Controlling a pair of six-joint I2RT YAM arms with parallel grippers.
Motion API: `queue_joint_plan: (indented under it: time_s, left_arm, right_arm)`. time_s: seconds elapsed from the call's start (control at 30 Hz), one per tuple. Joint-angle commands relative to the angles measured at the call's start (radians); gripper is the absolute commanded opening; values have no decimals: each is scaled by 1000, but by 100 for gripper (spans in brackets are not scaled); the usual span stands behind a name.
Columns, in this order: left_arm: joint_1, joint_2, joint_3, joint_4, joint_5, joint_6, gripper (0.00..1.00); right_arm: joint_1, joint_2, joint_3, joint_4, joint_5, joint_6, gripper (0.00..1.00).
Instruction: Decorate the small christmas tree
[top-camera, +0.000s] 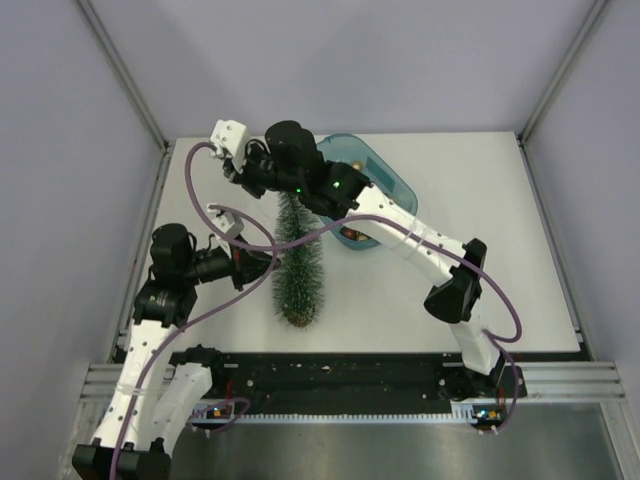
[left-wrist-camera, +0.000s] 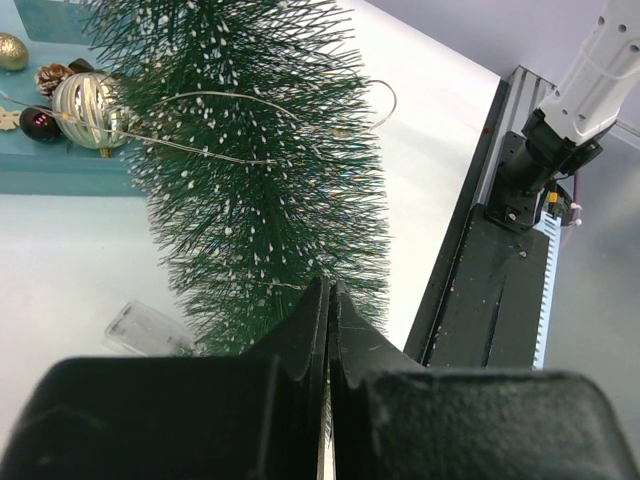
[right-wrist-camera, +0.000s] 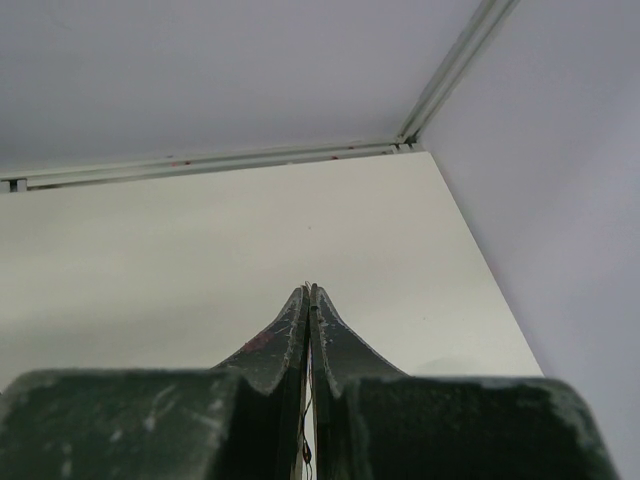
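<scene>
One small christmas tree (top-camera: 298, 270) | dark green, white-flecked, wire (left-wrist-camera: 215, 152) looped across | left gripper (left-wrist-camera: 328, 288) clenched | right gripper (right-wrist-camera: 308, 292) clenched

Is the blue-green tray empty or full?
Not empty: the shallow teal tray holds a striped silver ball, a gold one and a pine cone.

open table (top-camera: 500, 270) right of tree (top-camera: 298, 282), tray (top-camera: 396, 178)

One small christmas tree (top-camera: 298, 270), one teal tray (top-camera: 395, 175) at back middle, one thin wire (left-wrist-camera: 392, 98), one clear box (left-wrist-camera: 145, 328). In the tray: one silver ball (left-wrist-camera: 88, 110), one gold ball (left-wrist-camera: 10, 52), one dark ball (left-wrist-camera: 40, 125), one pine cone (left-wrist-camera: 52, 78).
</scene>
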Motion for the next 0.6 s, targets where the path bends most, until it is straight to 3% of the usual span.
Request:
queue_joint_plan:
  time_s: [0.0, 0.57]
  left_arm:
    - [-15, -25, 3, 26, 29, 42, 0]
    - [-76, -88, 6, -112, 58, 202, 0]
  right_arm:
    - [-27, -14, 77, 16, -37, 21, 0]
    - [-85, 30, 98, 42, -137, 114, 0]
